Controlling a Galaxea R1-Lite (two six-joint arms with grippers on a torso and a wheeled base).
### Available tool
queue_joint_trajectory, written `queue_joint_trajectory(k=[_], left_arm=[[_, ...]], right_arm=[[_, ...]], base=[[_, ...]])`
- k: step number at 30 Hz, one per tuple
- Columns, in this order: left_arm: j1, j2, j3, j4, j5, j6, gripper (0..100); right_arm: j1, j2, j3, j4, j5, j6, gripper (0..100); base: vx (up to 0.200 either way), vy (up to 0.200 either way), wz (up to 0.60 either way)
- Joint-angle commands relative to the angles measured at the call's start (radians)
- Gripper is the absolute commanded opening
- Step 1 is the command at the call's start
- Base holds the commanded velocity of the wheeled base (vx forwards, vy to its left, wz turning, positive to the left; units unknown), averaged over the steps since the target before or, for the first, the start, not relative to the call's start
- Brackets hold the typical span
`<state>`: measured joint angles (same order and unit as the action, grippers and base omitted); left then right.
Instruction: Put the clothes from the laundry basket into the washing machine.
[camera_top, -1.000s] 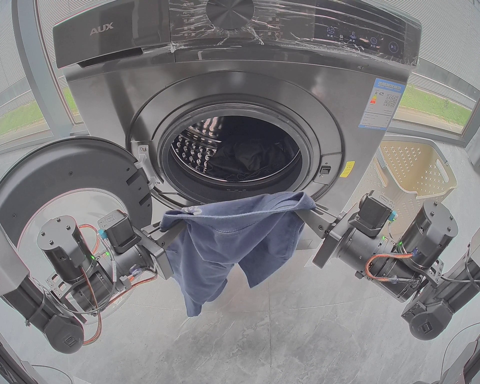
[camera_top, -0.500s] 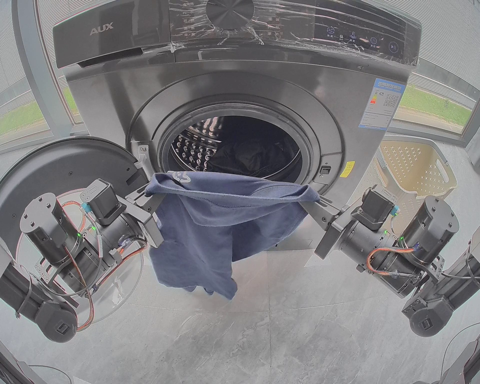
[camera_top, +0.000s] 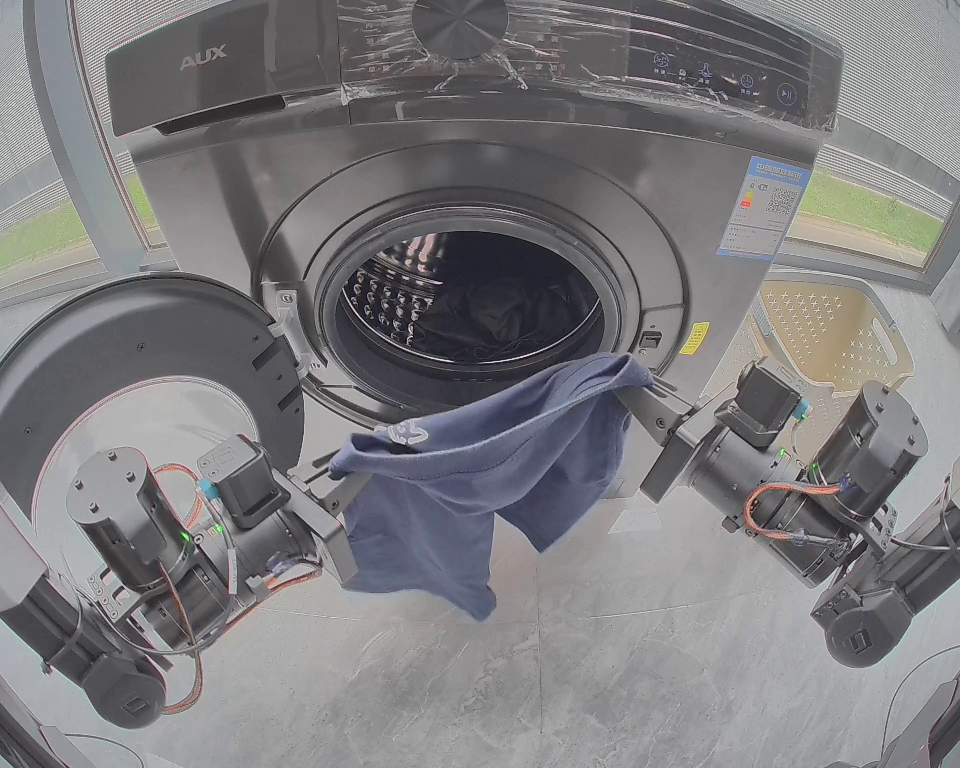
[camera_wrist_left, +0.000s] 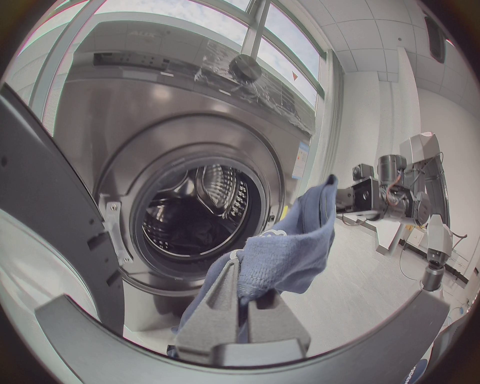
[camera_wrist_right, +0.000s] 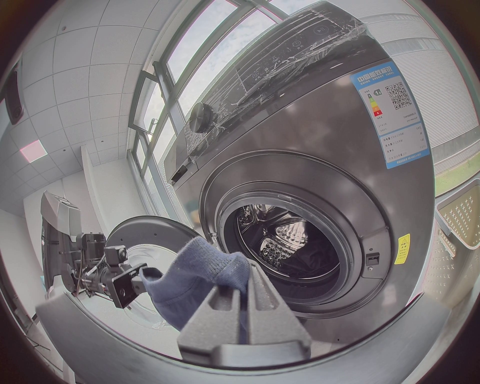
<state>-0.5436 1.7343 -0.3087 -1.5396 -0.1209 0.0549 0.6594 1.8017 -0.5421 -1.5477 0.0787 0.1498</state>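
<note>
The navy blue cloth garment hangs stretched between the left gripper and the right gripper, its long axis slanting just below the grey washing machine's round drum opening. Of the 2, the right is higher and nearer the opening's rim. Each pinches 1 end of the garment.

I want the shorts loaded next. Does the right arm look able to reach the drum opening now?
Probably yes: the right claw, shut on the blue shorts, sits beside the drum opening; the door is swung aside, nothing between.
</note>
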Motion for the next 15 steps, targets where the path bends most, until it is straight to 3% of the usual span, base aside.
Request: queue_joint_trajectory(k=[1, 3, 4, 11, 15], left_arm=[[-0.018, 0.071, 0.025, -0.004, -0.003, -0.004, 0], [-0.024, 0.120, 0.037, -0.004, -0.005, -0.006, 0], [-0.024, 0.120, 0.037, -0.004, -0.005, -0.006, 100], [-0.016, 0.248, -0.046, -0.004, -0.026, -0.004, 100], [-0.019, 0.341, -0.101, -0.004, -0.074, -0.010, 100]], right_arm=[[0.011, -0.010, -0.001, 0.000, 0.001, -0.001, 0], [0.014, -0.010, -0.010, 0.000, 0.001, -0.001, 0], [0.014, -0.008, -0.010, 0.000, 0.001, -0.001, 0], [0.016, -0.010, -0.012, 0.000, 0.001, -0.001, 0], [0.022, -0.012, -0.012, 0.000, 0.001, -0.003, 0]], base=[[0.000, 0.000, 0.00], [0.000, 0.000, 0.00], [0.000, 0.000, 0.00], [0.000, 0.000, 0.00], [0.000, 0.000, 0.00]])
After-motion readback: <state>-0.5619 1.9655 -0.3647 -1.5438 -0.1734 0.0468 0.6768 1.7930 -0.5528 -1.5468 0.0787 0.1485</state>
